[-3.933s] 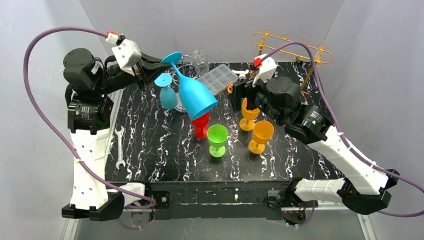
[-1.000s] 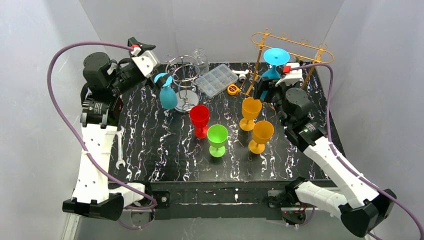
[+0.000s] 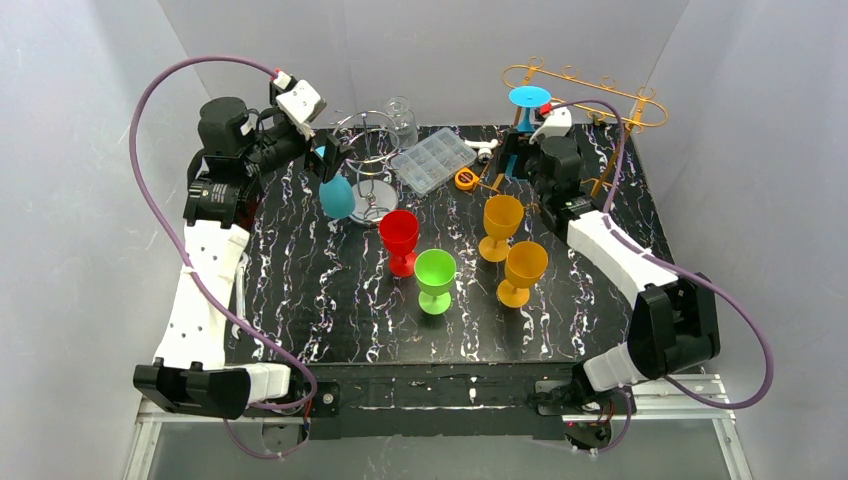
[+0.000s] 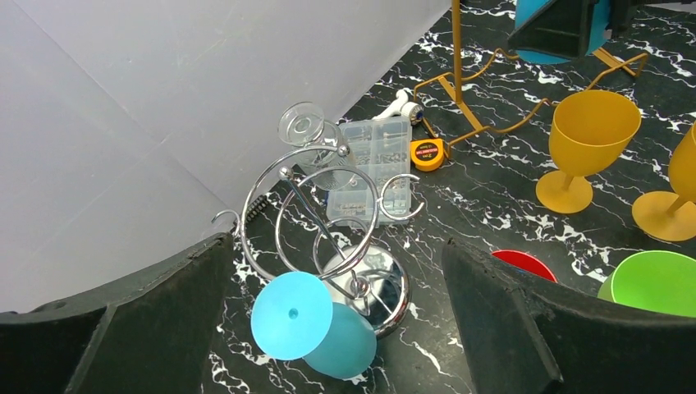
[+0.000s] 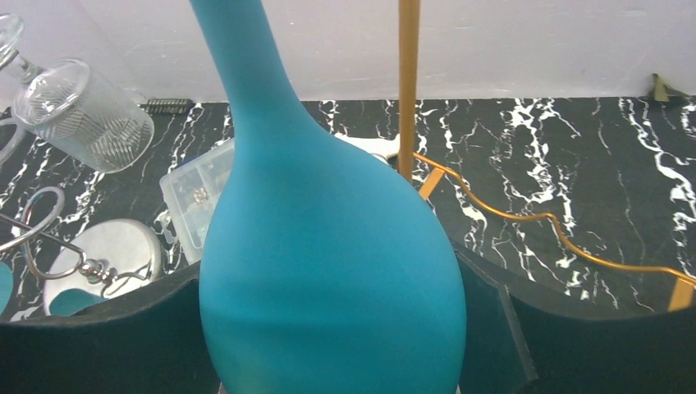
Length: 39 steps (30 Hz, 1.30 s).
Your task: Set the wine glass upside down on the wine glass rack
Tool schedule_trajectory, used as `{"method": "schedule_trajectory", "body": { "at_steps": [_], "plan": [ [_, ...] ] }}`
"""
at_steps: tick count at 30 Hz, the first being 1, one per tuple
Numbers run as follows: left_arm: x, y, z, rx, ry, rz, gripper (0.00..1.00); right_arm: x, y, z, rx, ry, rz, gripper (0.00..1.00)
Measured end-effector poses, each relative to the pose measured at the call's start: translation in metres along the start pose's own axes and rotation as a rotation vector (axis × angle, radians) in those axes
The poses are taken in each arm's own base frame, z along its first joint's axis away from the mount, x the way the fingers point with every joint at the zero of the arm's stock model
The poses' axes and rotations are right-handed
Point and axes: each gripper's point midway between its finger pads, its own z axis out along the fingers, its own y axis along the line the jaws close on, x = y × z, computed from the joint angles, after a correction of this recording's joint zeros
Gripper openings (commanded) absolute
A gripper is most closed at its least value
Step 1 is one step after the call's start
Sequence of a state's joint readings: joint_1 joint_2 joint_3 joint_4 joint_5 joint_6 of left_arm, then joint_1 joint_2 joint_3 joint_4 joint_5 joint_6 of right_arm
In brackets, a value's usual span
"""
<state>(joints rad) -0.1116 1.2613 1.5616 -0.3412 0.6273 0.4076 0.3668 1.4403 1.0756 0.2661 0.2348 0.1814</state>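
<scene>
Since a second ago the right arm has stretched farther toward the back of the table [image 3: 330, 320], carrying the blue wine glass [image 5: 328, 271] to the left end of the gold wine glass rack [image 5: 408, 82]. The right tool [image 3: 520, 155] grips the glass by its bowl, one finger pressed to each side, with the stem and foot pointing up. From above, the foot sits level with the rack's rails, but I cannot tell whether it rests on them. The left arm has leaned in over the chrome stand [image 4: 361, 279], where a small light-blue glass [image 4: 292, 314] hangs upside down. The left tool [image 4: 336, 246] is spread wide and holds nothing. Red [image 3: 399, 235], green [image 3: 435, 272] and two orange glasses [image 3: 502, 218] stand upright mid-table.
</scene>
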Motion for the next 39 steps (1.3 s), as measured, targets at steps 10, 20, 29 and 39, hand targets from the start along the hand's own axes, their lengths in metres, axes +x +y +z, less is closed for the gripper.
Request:
{"method": "schedule_trajectory", "body": {
  "at_steps": [10, 20, 29, 39],
  "plan": [
    [0.002, -0.001, 0.0, -0.001, -0.002, -0.002, 0.98, 0.01, 0.012, 0.023, -0.04, 0.018, 0.035, 0.56],
    [0.002, -0.001, 0.0, 0.0, -0.002, 0.007, 0.98, 0.008, 0.019, 0.034, -0.048, 0.008, 0.052, 0.56],
    [0.003, -0.001, 0.0, 0.002, 0.002, 0.017, 0.98, 0.016, 0.02, 0.05, -0.044, 0.022, 0.049, 0.56],
    [0.007, -0.003, -0.002, 0.01, 0.019, 0.027, 0.98, 0.015, 0.018, 0.056, -0.034, 0.013, 0.052, 0.56]
  ]
}}
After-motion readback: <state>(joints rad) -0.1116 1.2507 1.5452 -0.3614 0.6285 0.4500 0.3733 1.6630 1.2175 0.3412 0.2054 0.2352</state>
